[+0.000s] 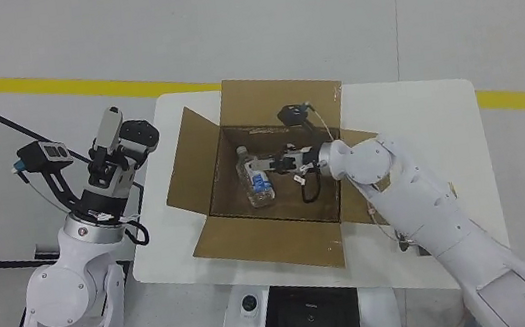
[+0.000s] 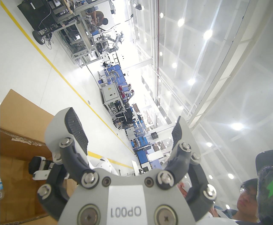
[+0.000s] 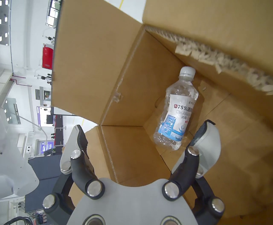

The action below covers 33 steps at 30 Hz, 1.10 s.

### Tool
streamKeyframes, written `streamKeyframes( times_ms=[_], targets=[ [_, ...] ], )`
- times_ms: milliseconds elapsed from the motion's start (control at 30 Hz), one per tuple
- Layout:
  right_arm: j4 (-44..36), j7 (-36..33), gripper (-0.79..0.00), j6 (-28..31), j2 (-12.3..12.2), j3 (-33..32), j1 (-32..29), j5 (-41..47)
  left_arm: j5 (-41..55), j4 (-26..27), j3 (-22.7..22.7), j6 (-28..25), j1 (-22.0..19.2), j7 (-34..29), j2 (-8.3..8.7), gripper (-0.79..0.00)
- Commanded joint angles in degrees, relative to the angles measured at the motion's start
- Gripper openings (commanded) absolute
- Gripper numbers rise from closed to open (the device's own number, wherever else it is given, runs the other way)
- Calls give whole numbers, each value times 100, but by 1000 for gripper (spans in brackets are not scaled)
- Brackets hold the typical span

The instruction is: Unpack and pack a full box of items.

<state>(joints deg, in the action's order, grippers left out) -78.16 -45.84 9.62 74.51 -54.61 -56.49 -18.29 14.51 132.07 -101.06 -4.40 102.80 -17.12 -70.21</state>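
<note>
The right gripper (image 3: 143,127) is down inside the cardboard box (image 3: 128,85), its two fingers spread wide with nothing pinched between them; in the top view it (image 1: 276,165) sits near the middle of the box, the arm coming in over the right-hand flap. Just ahead of those fingers lies the bottle (image 3: 179,110), clear plastic with a white cap and a white-and-blue label, on its side on the box floor; its base is close to one fingertip (whether they touch I cannot tell), and its cap points toward the far wall. From above the bottle (image 1: 257,179) lies near the left wall of the box, cap away from the robot.

The left gripper (image 2: 125,119) is also spread apart and holds nothing; it points upward toward the hall ceiling. In the top view it (image 1: 122,133) stands off the left edge of the table (image 1: 417,111), near the left flap of the box but apart from it.

The box (image 1: 192,163) stands in the middle of the white table with all four flaps folded outward; beyond the table a yellow line (image 1: 50,87) runs across the pale floor.
</note>
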Motion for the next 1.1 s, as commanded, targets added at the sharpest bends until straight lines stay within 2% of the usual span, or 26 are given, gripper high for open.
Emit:
streamKeyframes(
  times_ms=[0,267,1067],
  targets=[
    [-702,-81,0,-45,-141,-480,-292,-194,0,0,0,0,0,0,0,0],
    [-3345,-306,0,-278,-627,-2816,-2286,-879,0,0,0,0,0,0,0,0],
    [-3345,-306,0,-278,-627,-2816,-2286,-879,0,0,0,0,0,0,0,0]
  ],
)
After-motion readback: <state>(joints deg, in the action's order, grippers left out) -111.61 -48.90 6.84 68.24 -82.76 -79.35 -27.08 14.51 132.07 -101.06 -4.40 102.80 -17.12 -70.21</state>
